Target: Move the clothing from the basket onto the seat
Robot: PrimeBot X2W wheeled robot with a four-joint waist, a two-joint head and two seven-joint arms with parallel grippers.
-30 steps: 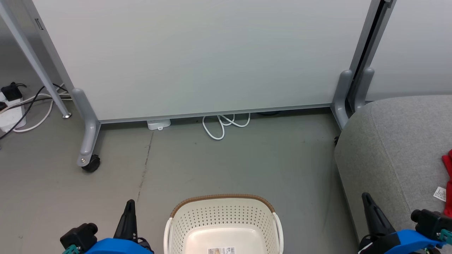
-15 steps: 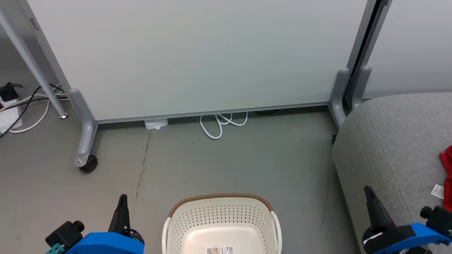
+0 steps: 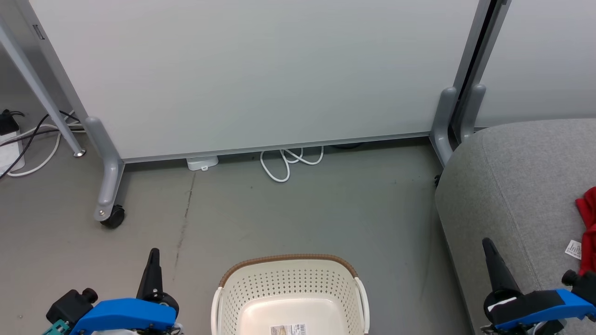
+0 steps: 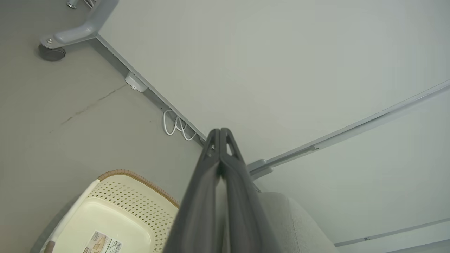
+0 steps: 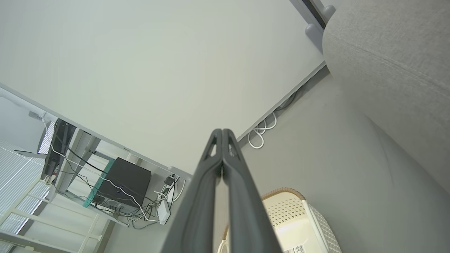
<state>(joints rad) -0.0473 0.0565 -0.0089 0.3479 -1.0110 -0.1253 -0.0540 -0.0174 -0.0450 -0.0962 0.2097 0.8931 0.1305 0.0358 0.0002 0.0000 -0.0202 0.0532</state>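
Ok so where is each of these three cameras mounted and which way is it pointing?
Head view: on the head, facing forward and down at floor, basket and partition; left gripper and right gripper at the bottom corners.
Left wrist view: on that wrist, facing the partition's base along its shut fingers.
Right wrist view: on that wrist, facing the partition beside the seat, along its shut fingers.
Shared: all three show the basket and white cable.

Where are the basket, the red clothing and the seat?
basket [image 3: 288, 281], head view, perforated back wall.
clothing [image 3: 589, 209], head view, red fabric at the right edge.
seat [image 3: 517, 186], head view, grey top of the cushion.
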